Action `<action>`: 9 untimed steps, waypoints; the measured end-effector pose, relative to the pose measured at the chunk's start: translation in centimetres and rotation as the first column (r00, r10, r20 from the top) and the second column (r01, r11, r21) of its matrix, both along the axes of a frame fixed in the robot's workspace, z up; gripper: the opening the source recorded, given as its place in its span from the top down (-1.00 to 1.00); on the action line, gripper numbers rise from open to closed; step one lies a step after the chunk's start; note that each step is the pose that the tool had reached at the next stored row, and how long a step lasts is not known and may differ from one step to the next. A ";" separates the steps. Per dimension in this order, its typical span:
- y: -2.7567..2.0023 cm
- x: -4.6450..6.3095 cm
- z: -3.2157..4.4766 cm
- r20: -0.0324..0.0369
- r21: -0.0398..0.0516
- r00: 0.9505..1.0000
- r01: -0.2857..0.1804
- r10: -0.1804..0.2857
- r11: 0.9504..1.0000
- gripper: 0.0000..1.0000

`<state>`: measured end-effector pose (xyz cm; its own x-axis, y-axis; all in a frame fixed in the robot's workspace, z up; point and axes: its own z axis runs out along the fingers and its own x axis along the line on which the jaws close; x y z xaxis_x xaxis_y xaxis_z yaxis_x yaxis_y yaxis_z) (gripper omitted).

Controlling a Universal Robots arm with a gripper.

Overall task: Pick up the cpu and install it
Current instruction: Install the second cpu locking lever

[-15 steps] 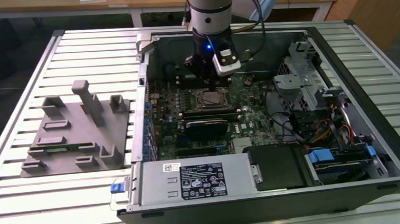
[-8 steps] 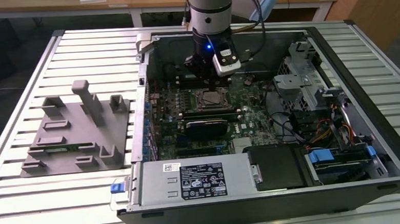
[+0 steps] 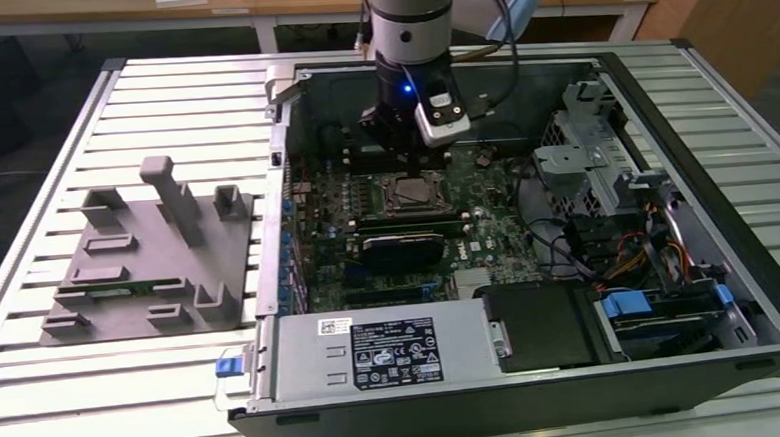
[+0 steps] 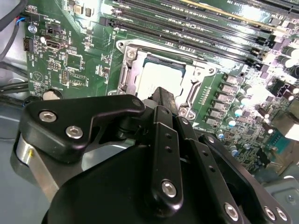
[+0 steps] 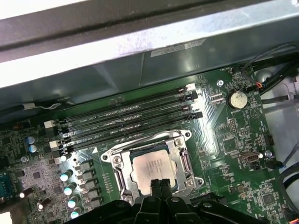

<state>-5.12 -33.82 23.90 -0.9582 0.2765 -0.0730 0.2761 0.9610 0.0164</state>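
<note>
Hovering just above the silver-framed motherboard socket [image 5: 152,163], our black pincer [image 5: 160,183] had its fingers pressed together, holding nothing. We judged the small flat silvery-topped cpu [image 4: 159,78] was already seated in that socket, inside the open black computer case [image 3: 704,92].

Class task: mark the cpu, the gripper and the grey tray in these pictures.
cpu [image 5: 150,166]: first wrist view, its silvery metal top.
gripper [image 5: 160,185]: first wrist view, at its fingertips.
grey tray [image 3: 128,312]: exterior view, a bare part of its base.
</note>
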 end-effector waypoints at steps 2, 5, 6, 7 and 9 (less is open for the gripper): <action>0.00 0.0 0.29 0.000 0.000 1.000 0.000 0.000 1.000 0.79; 0.00 0.0 0.64 0.000 0.000 1.000 0.000 0.000 1.000 0.79; 0.00 0.0 0.65 0.000 0.000 1.000 0.000 0.000 1.000 0.79; 0.00 0.0 0.65 0.000 0.000 1.000 0.000 0.000 1.000 0.79; 0.00 0.0 0.65 0.000 0.000 1.000 0.000 0.000 1.000 0.79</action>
